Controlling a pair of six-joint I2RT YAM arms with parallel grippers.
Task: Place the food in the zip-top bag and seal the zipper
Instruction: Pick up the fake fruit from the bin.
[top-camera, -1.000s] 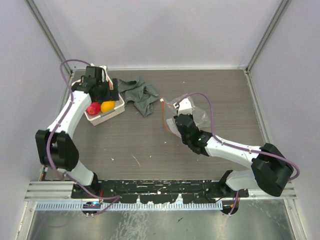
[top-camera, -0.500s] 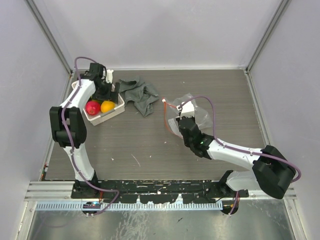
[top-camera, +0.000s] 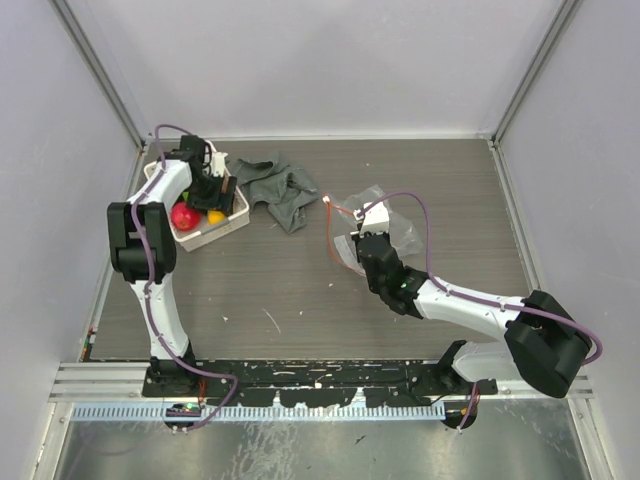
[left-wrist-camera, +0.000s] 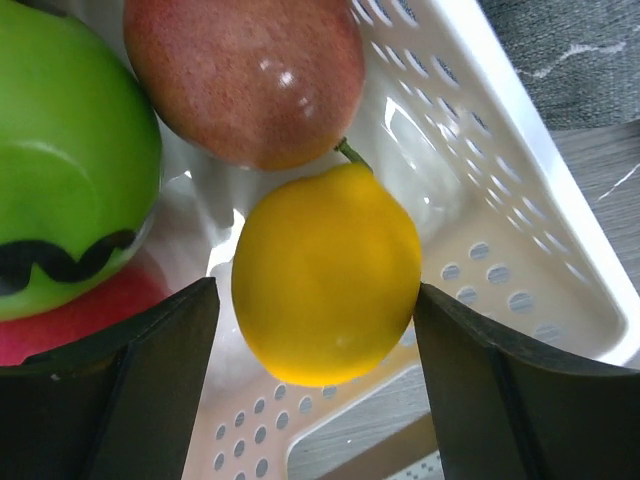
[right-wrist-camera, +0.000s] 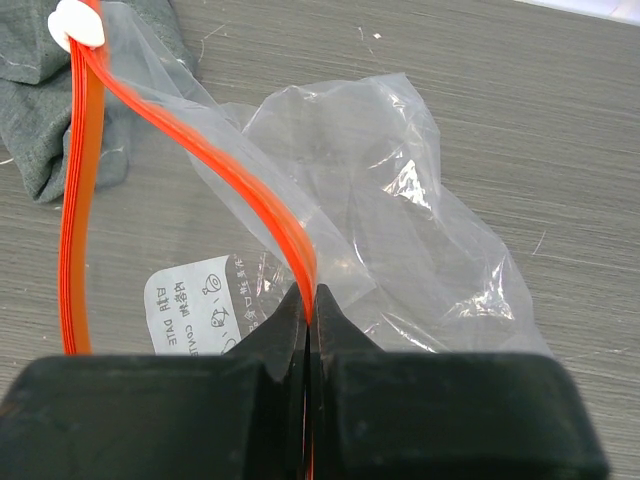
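The zip-top bag (right-wrist-camera: 400, 200) lies on the tabletop (right-wrist-camera: 550, 80) with no food in it, its zipper (right-wrist-camera: 290, 235) pinched by the closed right end effector (right-wrist-camera: 308, 312); the food (top-camera: 185, 216) sits in the basket (left-wrist-camera: 520, 180); the open left end effector (left-wrist-camera: 315, 300) straddles a yellow fruit (left-wrist-camera: 325, 275); bagging and sealing all remain.

Four toy foods crowd a white perforated plastic basket (left-wrist-camera: 520, 230) at ten o'clock on the table. A smooth yellow lemon-shaped fruit (left-wrist-camera: 325, 275) lies in the middle. A speckled reddish-brown round fruit (left-wrist-camera: 245, 75) sits close at its twelve o'clock, a glossy bright green fruit (left-wrist-camera: 70, 150) with a black curl at ten, and a red fruit (left-wrist-camera: 60, 325) at eight.

Towards two o'clock from the table's centre, a clear wrinkled plastic zip-top bag (right-wrist-camera: 400, 200) lies crumpled with its mouth open. Its thin red-orange zipper strip (right-wrist-camera: 75, 200) forks from a white slider (right-wrist-camera: 78, 22), and one branch is pinched in the right gripper (right-wrist-camera: 308, 315).
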